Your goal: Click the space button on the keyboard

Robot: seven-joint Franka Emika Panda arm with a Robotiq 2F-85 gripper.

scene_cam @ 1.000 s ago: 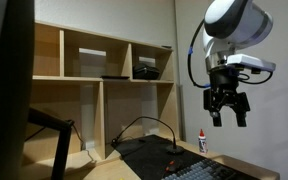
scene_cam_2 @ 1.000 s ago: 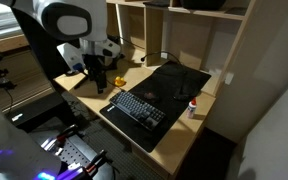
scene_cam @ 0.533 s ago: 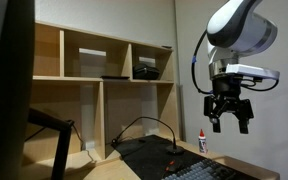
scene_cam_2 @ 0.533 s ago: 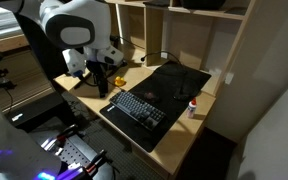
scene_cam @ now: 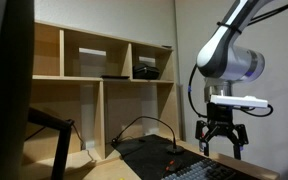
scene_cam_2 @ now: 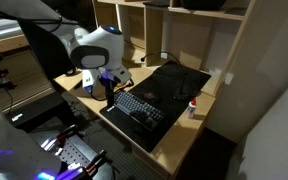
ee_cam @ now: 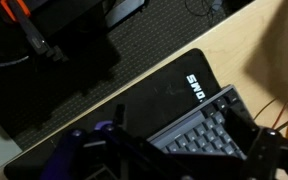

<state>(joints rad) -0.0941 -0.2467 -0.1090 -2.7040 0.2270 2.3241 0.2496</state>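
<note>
The black keyboard (scene_cam_2: 142,108) lies on the front part of a black desk mat (scene_cam_2: 174,80) on a wooden desk. It also shows in an exterior view at the bottom edge (scene_cam: 197,172) and in the wrist view (ee_cam: 199,128), where one end with dark grey keys is visible. My gripper (scene_cam_2: 110,97) points straight down, well above the keyboard's end nearest the desk's front corner. In an exterior view (scene_cam: 222,150) its fingers are spread and hold nothing. In the wrist view (ee_cam: 189,165) the dark fingers frame the keys. The space bar is not clearly distinguishable.
A small white bottle with a red cap (scene_cam_2: 193,107) stands beside the keyboard's far end, also seen in an exterior view (scene_cam: 203,143). A wooden shelf unit (scene_cam: 104,90) rises behind the desk. A cable (scene_cam: 144,123) arches over the mat. The desk edge (scene_cam_2: 124,133) is close.
The arm has come down and moved toward the keyboard, from well above the desk to still well above the keyboard's end. The fingers stay spread.
</note>
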